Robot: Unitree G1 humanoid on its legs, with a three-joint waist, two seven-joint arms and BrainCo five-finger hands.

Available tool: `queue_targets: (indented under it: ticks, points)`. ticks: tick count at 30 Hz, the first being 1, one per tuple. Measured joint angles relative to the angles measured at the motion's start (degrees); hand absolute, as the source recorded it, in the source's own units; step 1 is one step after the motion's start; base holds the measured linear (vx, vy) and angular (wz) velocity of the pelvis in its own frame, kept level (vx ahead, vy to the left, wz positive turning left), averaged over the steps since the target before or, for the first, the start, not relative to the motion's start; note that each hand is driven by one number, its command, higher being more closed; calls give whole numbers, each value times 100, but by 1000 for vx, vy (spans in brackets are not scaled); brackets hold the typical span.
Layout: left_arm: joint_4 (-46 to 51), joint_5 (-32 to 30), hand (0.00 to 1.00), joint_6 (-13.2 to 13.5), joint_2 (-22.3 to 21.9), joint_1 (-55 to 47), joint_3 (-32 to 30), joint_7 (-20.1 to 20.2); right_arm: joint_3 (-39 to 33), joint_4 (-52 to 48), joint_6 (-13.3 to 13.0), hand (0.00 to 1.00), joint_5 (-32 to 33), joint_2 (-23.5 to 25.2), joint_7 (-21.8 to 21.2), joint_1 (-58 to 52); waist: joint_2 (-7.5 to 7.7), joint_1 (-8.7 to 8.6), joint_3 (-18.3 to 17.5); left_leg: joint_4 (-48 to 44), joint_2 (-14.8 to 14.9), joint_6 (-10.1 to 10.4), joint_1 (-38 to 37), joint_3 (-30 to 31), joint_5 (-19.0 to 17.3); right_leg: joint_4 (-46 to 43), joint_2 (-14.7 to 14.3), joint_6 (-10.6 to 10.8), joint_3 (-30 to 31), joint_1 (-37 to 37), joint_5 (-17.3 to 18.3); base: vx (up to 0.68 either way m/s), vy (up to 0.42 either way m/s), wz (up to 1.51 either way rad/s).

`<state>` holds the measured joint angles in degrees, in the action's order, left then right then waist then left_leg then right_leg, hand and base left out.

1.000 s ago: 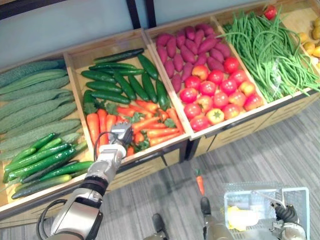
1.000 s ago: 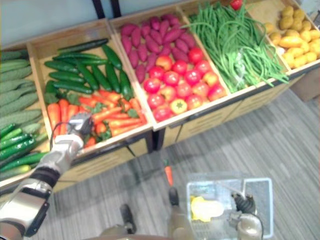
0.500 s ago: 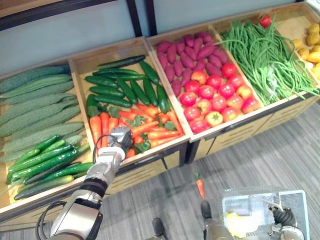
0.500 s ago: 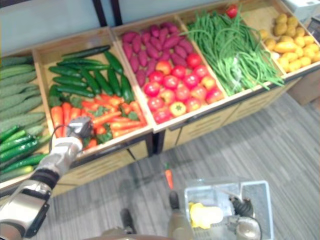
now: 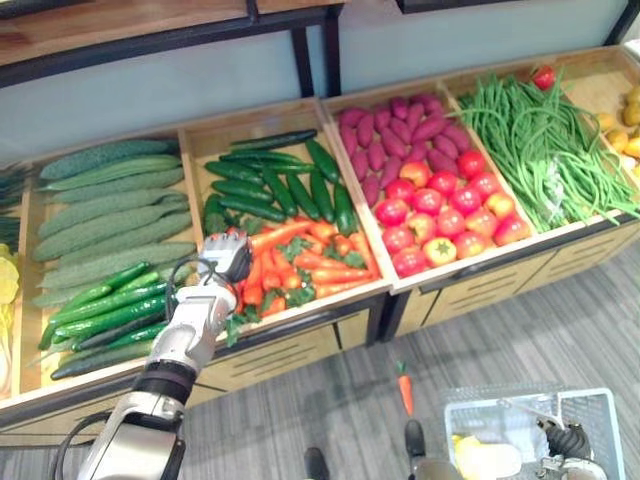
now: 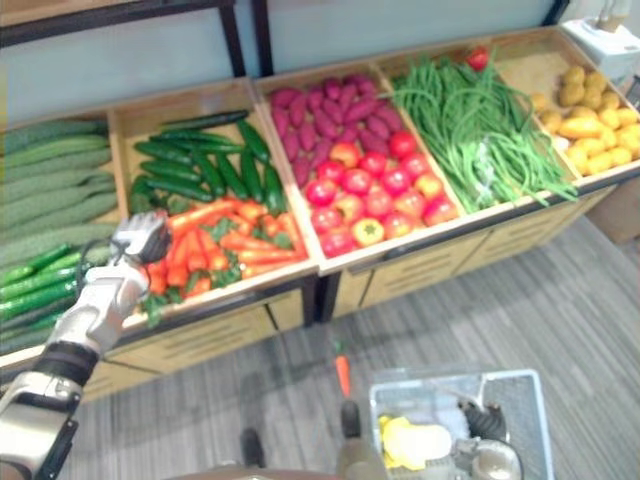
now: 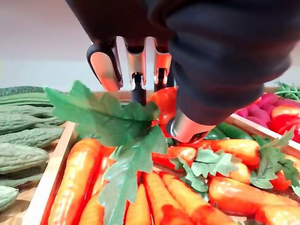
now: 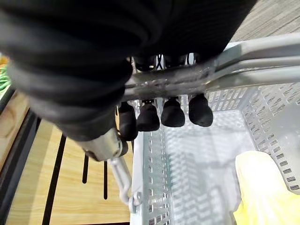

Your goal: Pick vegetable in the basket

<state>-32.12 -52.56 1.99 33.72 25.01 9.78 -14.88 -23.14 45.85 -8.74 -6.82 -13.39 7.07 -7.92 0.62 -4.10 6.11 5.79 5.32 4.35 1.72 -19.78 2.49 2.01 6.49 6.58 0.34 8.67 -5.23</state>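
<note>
Gourds, bumpy and pale green [image 5: 110,215], fill the wooden bin just left of the carrot bin, with slim bright-green cucumbers [image 5: 100,310] at its front. The next wooden bin [image 5: 262,118] has dark green cucumbers [image 5: 270,185] at the back and a pile of orange carrots with green leafy tops [image 5: 310,265] at the front.

Over the near-left corner of that pile is the left robot hand [image 5: 226,256]. In the left wrist view its fingers [image 7: 105,65] are curled round one orange carrot [image 7: 164,101] and clamped on it. The green leafy top [image 7: 117,122] hangs forward over the pile. I cannot tell whether this carrot is clear of the ones below.

The bin after that has purple sweet potatoes [image 5: 400,130] behind and red tomatoes [image 5: 440,215] in front. Then come long green beans [image 5: 545,150], and yellow potatoes [image 6: 585,115] at far right.

- **Floor:** On the grey striped floor [image 5: 500,320] a small loose carrot [image 5: 404,388] lies just left of the basket, outside it.
- **Basket:** The white plastic mesh basket [image 5: 600,410] is at lower right, well apart from the carrot bin.
- **Right side:** The right robot hand [image 5: 560,440] is wrapped round the grey bar handle [image 8: 234,75], clamped on it and carrying the basket.
- **Contents:** A pale yellow item [image 8: 267,187] lies inside, unidentified.

Status, as judged: the grasp is made, but the carrot is not yet in the basket. What remains is to lift it free of the pile, carry it across to the right, and release it over the basket opening.
</note>
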Motion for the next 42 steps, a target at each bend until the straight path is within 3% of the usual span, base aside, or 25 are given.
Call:
queue_targets:
  ticks: [10, 19, 26, 32, 42]
  points:
    - [1749, 16, 100, 76, -1, -904, -386, -47, -295, 2, 65, 100, -17, 105, -3, -25, 63, 95, -194, -8, -3, 5, -113, 41, -5, 91, 7, -1, -53, -185, -2, 9, -4, 1]
    - [3778, 62, 100, 738, -1, -1585, -220, -40, -881, -59, 135, 100, -269, -336, -3, 89, 65, 182, -533, 11, -12, 8, -156, 7, -7, 84, 51, 30, 33, -215, -17, -6, -7, -2]
    - [4836, 298, 100, 1124, -1, -1630, 336, 9, -1019, -722, 254, 100, -446, -378, -4, -119, 87, 297, -624, 11, 3, 46, -250, -69, -41, 79, 72, 65, 40, -287, 8, -26, -9, -2]
    - [5278, 577, 100, 1373, -7, -1635, 935, 191, -1021, -1438, 273, 100, -445, -383, -4, -406, 69, 277, -732, 11, 4, 17, -288, -214, -80, 76, 70, 73, 115, -294, 16, -8, -8, -10]
    - [5269, 1377, 100, 1784, -407, -1195, 3082, 750, -928, -2156, 302, 100, -443, -439, -23, -600, -28, 249, -844, 10, -25, 50, -421, -384, -177, -27, 83, 134, 256, -295, 71, 28, -2, -7]
